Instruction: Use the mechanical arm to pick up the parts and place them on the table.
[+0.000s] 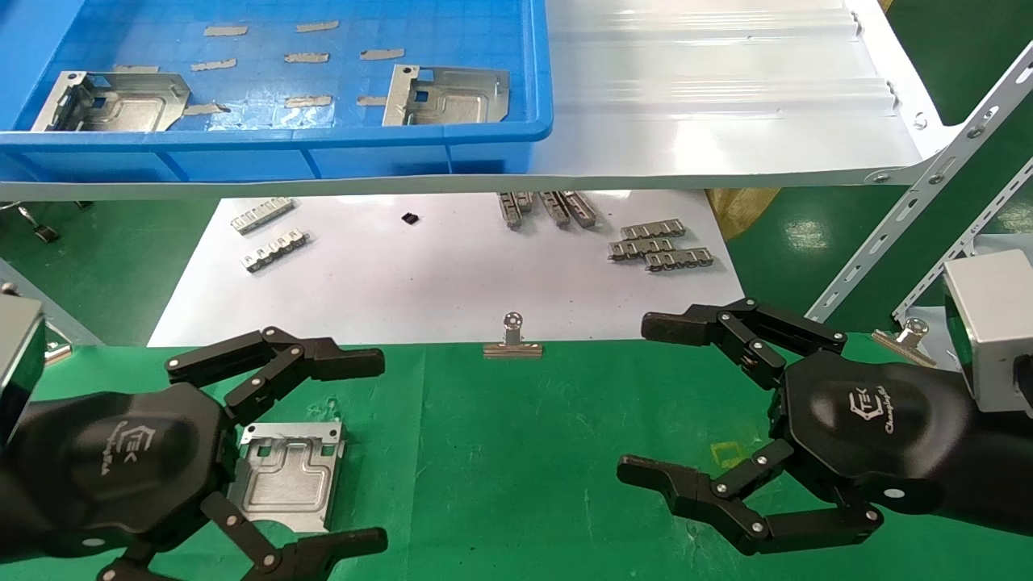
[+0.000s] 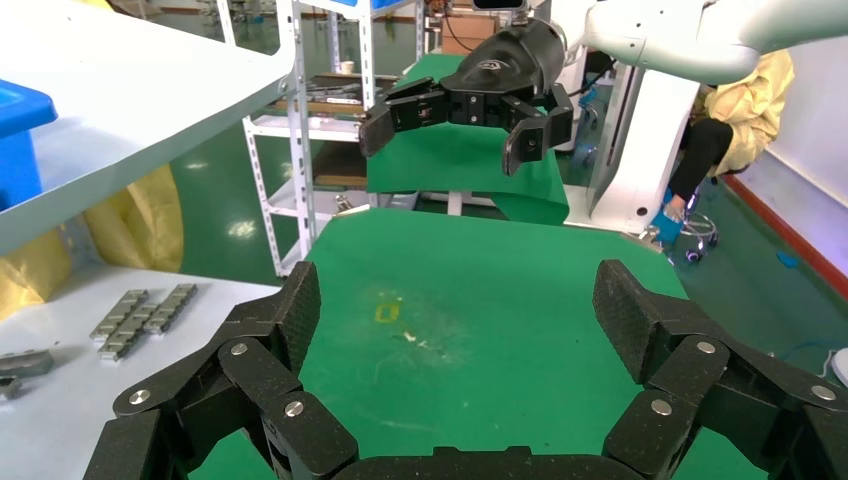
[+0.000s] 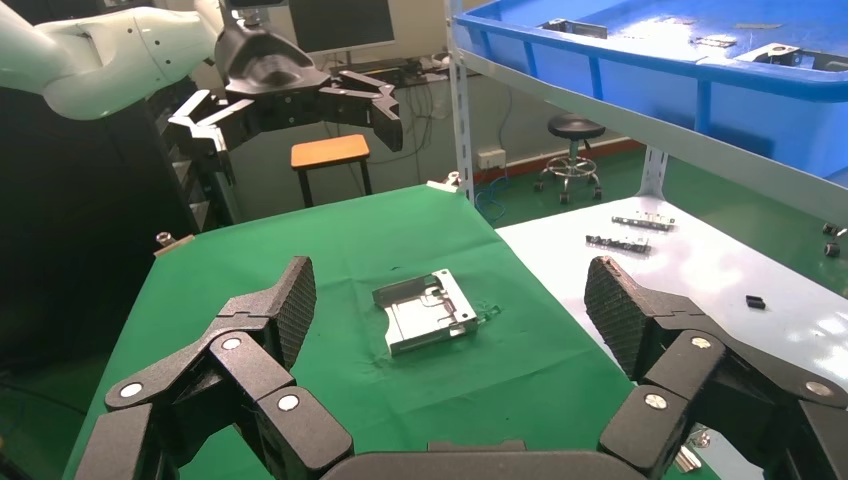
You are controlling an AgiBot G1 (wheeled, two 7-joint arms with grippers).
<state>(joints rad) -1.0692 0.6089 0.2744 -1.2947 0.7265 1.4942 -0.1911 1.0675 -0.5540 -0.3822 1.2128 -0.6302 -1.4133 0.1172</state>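
- Left claw spread wide above the green bench, holding nothing; one part flat on the cloth right under it, between the fingers.
- Two more parts up in the blue bin on the shelf, well ahead; leftmost one nearer the left arm, long axis across.
- Right claw also spread and empty, hovering over bare cloth, farther from both.
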